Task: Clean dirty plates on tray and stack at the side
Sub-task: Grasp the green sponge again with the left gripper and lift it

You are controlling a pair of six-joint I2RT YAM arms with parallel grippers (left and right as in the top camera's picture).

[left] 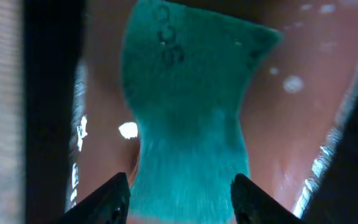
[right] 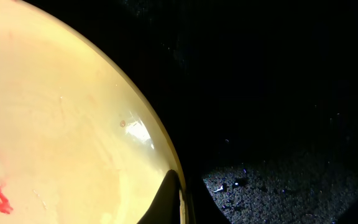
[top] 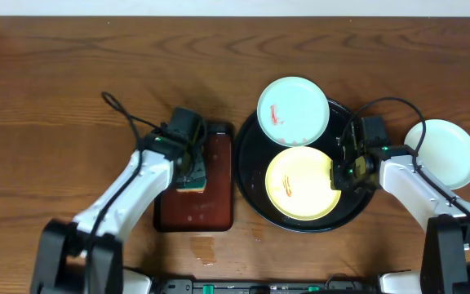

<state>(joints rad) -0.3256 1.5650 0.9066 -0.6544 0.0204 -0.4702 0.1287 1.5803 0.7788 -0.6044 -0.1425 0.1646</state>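
Yellow plate (top: 302, 183): lies flat in the black tray (top: 250, 163), toward its near side. Thin red smears sit left of the plate's middle.
Handling: it looks stiff, light and glossy, probably plastic. A smooth rim could slip if wet, so a pinch should reach well over the lip. While the plate lies flat, the raised rim is the only place to take hold.
Right gripper (top: 339, 173): closed thin on the yellow plate's right rim. In the wrist view the fingertips meet right at the lip, so it appears to pinch it.
Mint plate (top: 293, 111): sits at the tray's far edge, overlapping the rim, with a red smear on its left half. I cannot tell whether it touches the yellow plate.
White plate (top: 441, 152): lies on the table (top: 55, 82) to the right, apart from the tray, with no smear visible. It is likely the start of the stack.
Left gripper (top: 191, 175): over the brown tray (top: 215, 208), with fingers closing on both sides of the sponge (left: 185, 93), not yet gripping it.
Sponge: soft and waisted, and will squash under pressure.
In the way: the mint plate crowds the yellow plate's far edge. The tray's raised rim must be cleared, and the right arm lies between the tray and the white plate.
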